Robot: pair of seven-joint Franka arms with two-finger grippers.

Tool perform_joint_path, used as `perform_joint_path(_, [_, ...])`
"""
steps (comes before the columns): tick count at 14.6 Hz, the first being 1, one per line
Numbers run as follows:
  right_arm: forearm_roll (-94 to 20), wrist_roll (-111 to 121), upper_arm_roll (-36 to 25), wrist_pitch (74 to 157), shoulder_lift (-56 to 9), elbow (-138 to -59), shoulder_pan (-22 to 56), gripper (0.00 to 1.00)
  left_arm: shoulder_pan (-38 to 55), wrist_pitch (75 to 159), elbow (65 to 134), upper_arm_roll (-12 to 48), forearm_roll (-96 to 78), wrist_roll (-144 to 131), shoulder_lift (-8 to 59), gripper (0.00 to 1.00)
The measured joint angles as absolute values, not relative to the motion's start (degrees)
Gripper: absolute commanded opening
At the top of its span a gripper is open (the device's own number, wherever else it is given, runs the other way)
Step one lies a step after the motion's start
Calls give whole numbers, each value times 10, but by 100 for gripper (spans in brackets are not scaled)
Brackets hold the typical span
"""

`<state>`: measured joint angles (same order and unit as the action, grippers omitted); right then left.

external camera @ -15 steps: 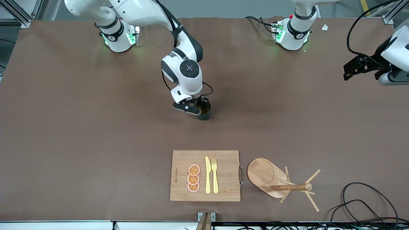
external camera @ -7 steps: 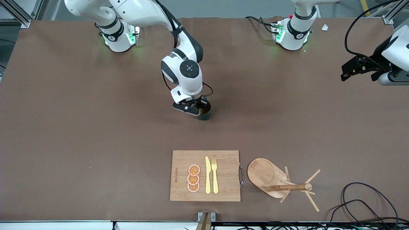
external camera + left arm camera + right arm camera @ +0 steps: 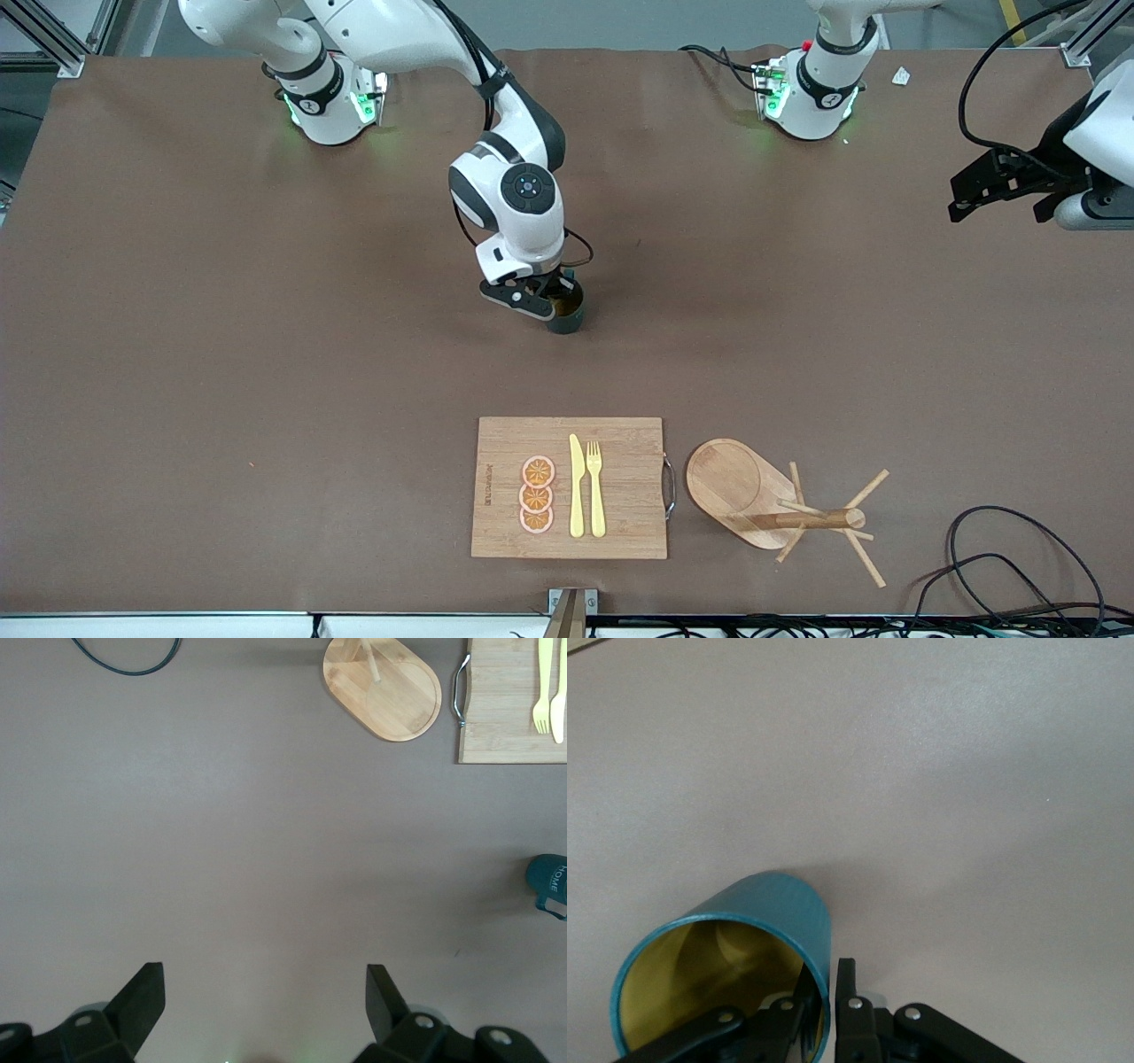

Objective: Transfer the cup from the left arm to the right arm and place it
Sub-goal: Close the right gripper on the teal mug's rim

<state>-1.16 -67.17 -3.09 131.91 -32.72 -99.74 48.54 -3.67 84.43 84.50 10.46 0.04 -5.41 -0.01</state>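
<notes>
Mid-table on the brown matte cloth (image 3: 266,354), the right gripper (image 3: 542,303) pinches the rim of the cup (image 3: 567,310), one black finger inside against the yellow-orange lining and one outside on the smooth teal wall. The right wrist view shows the cup (image 3: 735,966) as a plain cylinder tilted toward the lens, its wall clamped between the two fingers (image 3: 849,1010). Seen from the front, the cup stands on the cloth, well apart from the bamboo cutting board (image 3: 505,523) and farther from the front camera than it.

The left gripper (image 3: 974,188) hangs over the table edge at the left arm's end, far from the board, its jaws spread wide with bare cloth between them in the left wrist view, where its blunt black fingertips (image 3: 142,992) frame the scene.

On the rectangular board, which has a metal handle (image 3: 669,485) at one short side, lie three round orange slices (image 3: 537,494) in a column, and beside them a pale yellow plastic knife (image 3: 576,486) and fork (image 3: 595,487). Just beside the board's handle, a wooden mug tree (image 3: 797,514) stands on an oval base, thin pegs radiating from its post. Black cable (image 3: 1019,549) loops near that tree at the table's corner.
</notes>
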Motion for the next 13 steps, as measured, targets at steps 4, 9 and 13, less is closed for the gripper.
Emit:
perform_joint_path(4, [-12,-673,-31,1321,-327,-994,486,1,-37,844,845,105,1,-54,-1,100])
perform_joint_path(9, [-12,-673,-35,1316,-327,-991,484,0,-39,856,846,101,2,-54,0,100])
perform_joint_path(13, [-11,-630,-39,1246,-326,-961,464,0,-39,865,848,101,2,-54,4,100])
